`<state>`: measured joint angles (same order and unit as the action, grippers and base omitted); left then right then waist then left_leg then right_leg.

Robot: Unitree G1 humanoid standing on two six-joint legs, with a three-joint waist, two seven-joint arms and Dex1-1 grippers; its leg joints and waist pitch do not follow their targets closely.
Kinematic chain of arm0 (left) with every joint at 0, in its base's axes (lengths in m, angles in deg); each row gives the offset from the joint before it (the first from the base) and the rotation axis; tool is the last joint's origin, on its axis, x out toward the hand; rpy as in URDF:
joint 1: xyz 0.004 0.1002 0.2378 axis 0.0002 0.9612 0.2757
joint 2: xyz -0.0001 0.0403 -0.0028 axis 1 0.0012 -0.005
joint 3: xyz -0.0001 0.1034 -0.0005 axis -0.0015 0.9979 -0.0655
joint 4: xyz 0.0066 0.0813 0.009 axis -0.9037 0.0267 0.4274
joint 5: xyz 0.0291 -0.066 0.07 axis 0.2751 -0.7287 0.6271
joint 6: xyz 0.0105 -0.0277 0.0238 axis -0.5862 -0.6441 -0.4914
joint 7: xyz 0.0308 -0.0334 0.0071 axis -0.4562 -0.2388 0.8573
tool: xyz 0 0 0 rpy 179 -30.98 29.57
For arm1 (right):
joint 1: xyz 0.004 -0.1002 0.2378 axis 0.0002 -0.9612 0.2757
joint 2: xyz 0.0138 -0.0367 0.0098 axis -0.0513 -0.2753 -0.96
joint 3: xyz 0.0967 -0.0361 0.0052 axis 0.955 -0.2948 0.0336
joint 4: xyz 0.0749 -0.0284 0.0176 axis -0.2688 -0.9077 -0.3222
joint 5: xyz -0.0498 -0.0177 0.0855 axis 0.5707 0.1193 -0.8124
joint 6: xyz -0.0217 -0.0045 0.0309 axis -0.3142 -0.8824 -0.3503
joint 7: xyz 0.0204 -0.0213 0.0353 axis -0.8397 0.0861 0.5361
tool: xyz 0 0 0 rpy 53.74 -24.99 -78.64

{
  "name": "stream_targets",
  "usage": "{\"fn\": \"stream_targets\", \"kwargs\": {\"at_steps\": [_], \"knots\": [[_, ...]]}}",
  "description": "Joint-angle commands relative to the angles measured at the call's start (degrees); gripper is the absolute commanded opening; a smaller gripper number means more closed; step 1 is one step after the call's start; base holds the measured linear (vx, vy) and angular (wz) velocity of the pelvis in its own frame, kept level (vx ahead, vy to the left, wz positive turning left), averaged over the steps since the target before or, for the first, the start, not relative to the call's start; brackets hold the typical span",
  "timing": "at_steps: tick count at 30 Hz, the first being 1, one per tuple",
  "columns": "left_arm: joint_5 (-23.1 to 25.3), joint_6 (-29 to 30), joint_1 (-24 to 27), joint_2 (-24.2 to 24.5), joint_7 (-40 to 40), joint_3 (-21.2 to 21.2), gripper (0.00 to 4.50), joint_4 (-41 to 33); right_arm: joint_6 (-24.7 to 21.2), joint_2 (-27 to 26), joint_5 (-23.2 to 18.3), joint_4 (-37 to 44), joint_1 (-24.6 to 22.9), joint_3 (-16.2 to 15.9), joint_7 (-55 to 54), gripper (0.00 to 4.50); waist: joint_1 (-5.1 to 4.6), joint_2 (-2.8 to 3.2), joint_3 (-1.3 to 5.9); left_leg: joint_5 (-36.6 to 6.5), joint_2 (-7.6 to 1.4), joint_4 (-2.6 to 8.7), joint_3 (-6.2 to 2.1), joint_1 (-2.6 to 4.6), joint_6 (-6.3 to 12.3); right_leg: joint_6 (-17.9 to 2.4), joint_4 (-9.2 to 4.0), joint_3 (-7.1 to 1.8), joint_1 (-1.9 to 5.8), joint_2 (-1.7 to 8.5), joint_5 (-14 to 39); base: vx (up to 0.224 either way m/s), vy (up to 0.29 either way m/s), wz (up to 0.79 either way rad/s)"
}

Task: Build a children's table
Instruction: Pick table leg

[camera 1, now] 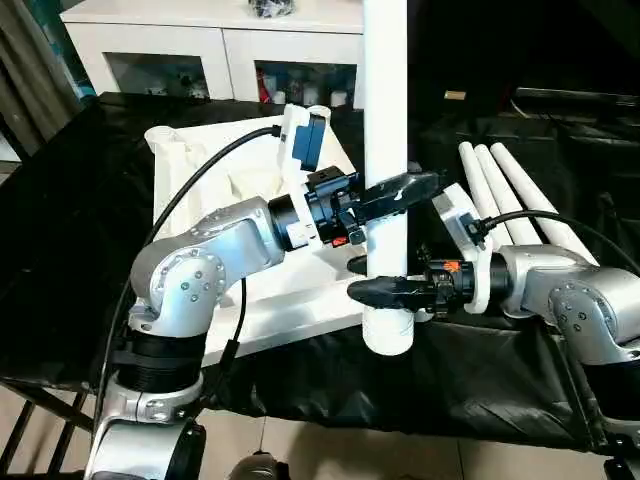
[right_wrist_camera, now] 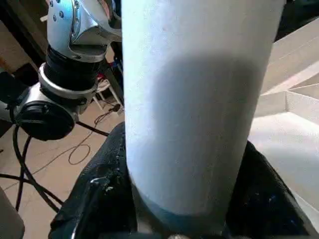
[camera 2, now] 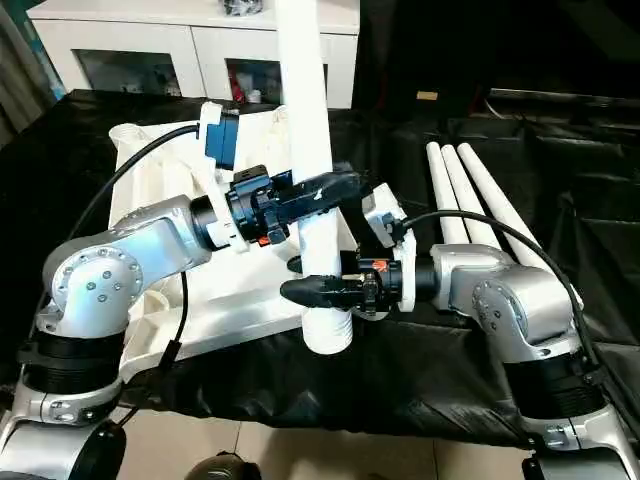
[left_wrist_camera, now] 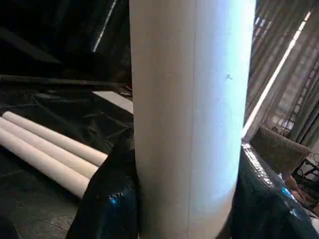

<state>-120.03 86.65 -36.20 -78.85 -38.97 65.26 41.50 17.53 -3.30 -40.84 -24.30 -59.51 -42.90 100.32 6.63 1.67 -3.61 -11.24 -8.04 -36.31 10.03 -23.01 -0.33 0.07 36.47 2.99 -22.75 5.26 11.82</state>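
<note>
Early stage: one leg upright, clamped by left gripper and right gripper, three legs waiting at 3 o'clock, top bare.

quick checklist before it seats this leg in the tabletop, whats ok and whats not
1. Left hand grips the held leg: ok, fingers on both sides in the left wrist view.
2. Right hand grips the same leg lower down: ok.
3. Leg upright: ok, near vertical in both eye views.
4. Leg's lower end over a socket of the tabletop: not ok, it hangs at the near edge, past the rim.
5. Target socket free: cannot tell, arms cover much of the underside.
6. Spare legs out of the way: ok, three lie on the black cloth to the right.
</note>
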Motion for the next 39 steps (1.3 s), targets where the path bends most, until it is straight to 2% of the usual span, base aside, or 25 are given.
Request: {"fn": "stream_targets", "kwargs": {"at_steps": [1,3,4,5,6,7,8,9,11,12,13,15,16,17,21,24,25,30,31,32,35,37,38,39], "knots": [[-2.0,-0.1,-0.1,0.1,2.2,-0.2,1.84,-1.4,1.6,-0.6,3.0,-0.1,0.0,0.4,-4.1,1.91,0.19,-0.57,4.33,-5.5,-4.5,4.48,-1.83,1.33,1.54,-14.9,-3.91,-2.46,2.9,3.83,4.7,0.0,0.0,0.0],[-1.6,-0.4,-0.1,0.1,2.0,-0.2,1.84,-1.5,2.2,-1.8,3.7,-0.2,0.0,0.9,-6.3,1.9,0.08,-0.61,4.29,-5.8,-4.5,4.59,-1.88,1.23,1.28,-14.7,-3.9,-2.46,2.9,3.82,5.2,0.0,0.0,0.0],[1.6,-2.5,-0.1,-0.1,-0.2,0.6,2.4,-1.3,3.0,-3.7,4.8,-0.1,0.0,1.9,-10.3,1.89,0.05,-0.65,4.29,-6.0,-4.51,4.6,-1.85,1.32,1.18,-14.6,-3.99,-2.5,2.87,3.86,5.5,0.0,0.0,0.0],[1.9,-2.7,-0.1,-0.1,-0.4,0.7,2.54,-1.3,3.0,-3.9,4.9,-0.1,0.1,1.9,-10.6,1.89,-0.03,-0.63,4.26,-5.8,-4.62,4.68,-1.87,1.28,0.95,-14.3,-4.0,-2.56,2.74,3.85,5.4,0.0,0.0,0.0],[2.4,-3.0,-0.2,-0.1,-0.8,0.8,2.54,-1.3,3.1,-4.1,5.1,-0.1,0.1,2.0,-11.1,1.89,0.0,-0.62,4.28,-5.9,-4.56,4.66,-1.85,1.29,0.69,-14.2,-3.96,-2.5,2.78,3.84,5.6,0.0,0.0,0.0],[4.9,-4.3,-0.1,-0.3,-3.0,1.5,2.57,-1.1,3.7,-5.7,6.0,0.1,0.1,2.7,-14.5,1.89,-0.05,-0.52,4.2,-6.2,-4.67,4.78,-1.88,1.38,0.25,-13.8,-4.11,-2.56,2.6,3.73,6.0,0.0,0.0,0.0],[6.7,-4.8,0.2,-0.5,-5.0,2.2,2.57,-1.1,4.1,-7.0,6.6,0.5,0.0,3.0,-17.1,1.89,-0.14,-0.48,4.24,-6.7,-4.55,4.82,-1.89,1.34,-0.17,-13.4,-4.07,-2.55,2.77,3.76,6.5,0.0,0.0,0.0],[6.8,-4.9,0.2,-0.5,-5.1,2.2,2.82,-1.1,4.1,-7.0,6.7,0.5,0.0,3.0,-17.2,1.89,-0.11,-0.44,4.25,-6.9,-4.58,4.87,-1.88,1.44,-0.34,-13.2,-4.16,-2.56,2.68,3.73,6.9,0.0,0.0,0.0],[9.0,-5.4,0.3,-0.9,-7.8,2.7,2.99,-1.1,4.2,-7.8,6.8,1.0,-0.2,3.2,-18.7,1.89,-0.08,-0.32,4.21,-7.6,-4.55,4.92,-1.88,1.44,-0.88,-12.7,-4.23,-2.58,2.68,3.71,7.2,0.0,0.0,0.0],[9.0,-5.4,0.3,-0.9,-7.8,2.7,2.99,-1.1,4.2,-7.8,6.8,1.0,-0.2,3.2,-18.7,1.89,-0.08,-0.32,4.21,-7.6,-4.55,4.92,-1.88,1.44,-0.88,-12.7,-4.23,-2.58,2.68,3.71,7.2,0.0,0.0,0.0],[12.4,-5.2,0.2,-3.0,-14.9,2.5,2.99,0.3,4.4,-9.2,7.4,1.8,-0.7,3.6,-21.2,1.89,-0.13,-0.12,4.24,-7.7,-4.67,5.0,-1.92,1.36,-1.26,-12.5,-4.07,-2.59,2.67,3.59,6.1,0.0,0.0,0.0],[12.6,-5.2,0.4,-3.8,-16.2,2.3,2.99,0.6,4.5,-9.5,7.7,2.0,-0.9,3.6,-21.8,1.88,-0.15,-0.4,4.32,-7.8,-4.54,4.95,-1.96,1.31,-1.12,-12.5,-4.17,-2.54,2.91,3.71,5.5,0.0,0.0,0.0],[13.4,-6.2,0.7,-5.1,-17.9,2.0,2.68,0.9,4.6,-9.8,7.9,2.2,-1.1,3.5,-22.5,1.88,-0.15,-0.44,4.28,-7.5,-4.45,4.89,-1.95,1.17,-1.01,-12.5,-4.21,-2.53,2.97,3.73,5.5,0.0,0.0,0.0],[13.9,-7.3,1.1,-6.8,-19.9,1.4,2.68,1.2,4.7,-10.2,8.2,2.6,-1.6,3.3,-23.4,1.88,-0.2,-0.52,4.29,-7.2,-4.47,4.87,-1.95,1.09,-0.72,-12.4,-4.3,-2.55,3.04,3.75,5.2,0.0,0.0,0.0],[14.1,-8.6,0.9,-8.3,-20.8,0.7,2.25,2.1,4.7,-10.4,8.5,3.1,-1.9,2.9,-24.1,1.88,-0.17,-0.57,4.27,-7.2,-4.45,4.86,-1.98,1.0,-0.13,-12.2,-4.39,-2.5,3.08,3.75,5.7,0.0,0.0,0.0],[13.4,-8.3,0.5,-8.8,-20.5,0.3,2.13,2.1,4.7,-10.2,8.6,3.3,-2.0,2.8,-24.2,1.88,-0.25,-0.48,4.26,-7.2,-4.37,4.8,-1.93,1.05,-0.01,-11.9,-4.45,-2.49,2.96,3.68,5.9,0.0,0.0,0.0],[13.1,-8.3,0.3,-9.0,-20.4,0.1,1.95,2.1,4.6,-10.0,8.5,3.5,-2.0,2.8,-24.2,1.88,-0.25,-0.44,4.25,-7.4,-4.42,4.79,-1.9,1.16,-0.01,-12.0,-4.5,-2.47,2.84,3.64,6.2,0.0,0.0,0.0],[12.9,-8.1,0.2,-9.0,-19.8,0.5,1.89,1.9,4.9,-9.7,9.0,3.5,-2.0,2.8,-24.2,1.88,-0.27,-0.44,4.22,-7.8,-4.47,4.87,-1.93,1.17,-0.18,-12.1,-4.49,-2.46,2.84,3.63,6.2,0.0,0.0,0.0],[13.3,-8.0,0.3,-8.6,-19.4,1.3,1.88,1.4,3.7,-9.7,8.3,2.8,-1.6,3.4,-24.2,2.44,-0.21,-0.43,4.19,-7.9,-4.51,4.9,-1.94,1.2,-0.2,-12.1,-4.49,-2.48,2.8,3.65,6.4,0.0,0.0,0.0],[13.4,-8.0,0.4,-8.4,-19.0,1.7,1.88,1.3,3.0,-9.6,7.5,2.4,-1.4,3.7,-23.7,2.58,-0.21,-0.42,4.19,-8.0,-4.51,4.93,-1.96,1.2,-0.18,-12.0,-4.49,-2.48,2.81,3.62,6.6,0.0,0.0,0.0],[13.7,-8.0,0.5,-8.1,-18.3,2.3,1.88,0.9,2.5,-8.3,7.1,1.9,-1.0,3.6,-22.0,2.64,-0.1,-0.58,4.22,-7.2,-4.54,4.86,-1.96,1.14,0.07,-12.0,-4.41,-2.49,2.93,3.7,5.9,0.0,0.0,0.0],[13.9,-8.1,0.4,-7.5,-16.8,3.2,1.88,0.2,1.9,-6.3,9.1,-1.5,0.6,2.8,-21.7,2.78,-0.13,-1.03,4.28,-6.4,-4.42,4.73,-1.87,1.13,0.46,-12.4,-4.33,-2.42,2.96,3.72,5.7,0.0,0.0,0.0],[13.9,-8.1,0.4,-7.5,-16.8,3.2,1.88,0.2,1.9,-6.3,9.1,-1.5,0.6,2.8,-21.7,3.0,-0.14,-0.89,4.14,-6.6,-4.45,4.73,-1.77,1.09,0.53,-12.5,-4.46,-2.49,2.89,3.76,6.4,0.0,0.0,0.0],[13.9,-7.9,0.4,-7.1,-16.1,3.6,1.88,-0.1,1.8,-5.1,9.5,-2.2,1.0,2.2,-20.5,3.04,-0.14,-0.9,4.13,-6.7,-4.47,4.71,-1.79,1.1,0.48,-12.4,-4.48,-2.49,2.9,3.78,6.8,0.0,0.0,0.0]]}}
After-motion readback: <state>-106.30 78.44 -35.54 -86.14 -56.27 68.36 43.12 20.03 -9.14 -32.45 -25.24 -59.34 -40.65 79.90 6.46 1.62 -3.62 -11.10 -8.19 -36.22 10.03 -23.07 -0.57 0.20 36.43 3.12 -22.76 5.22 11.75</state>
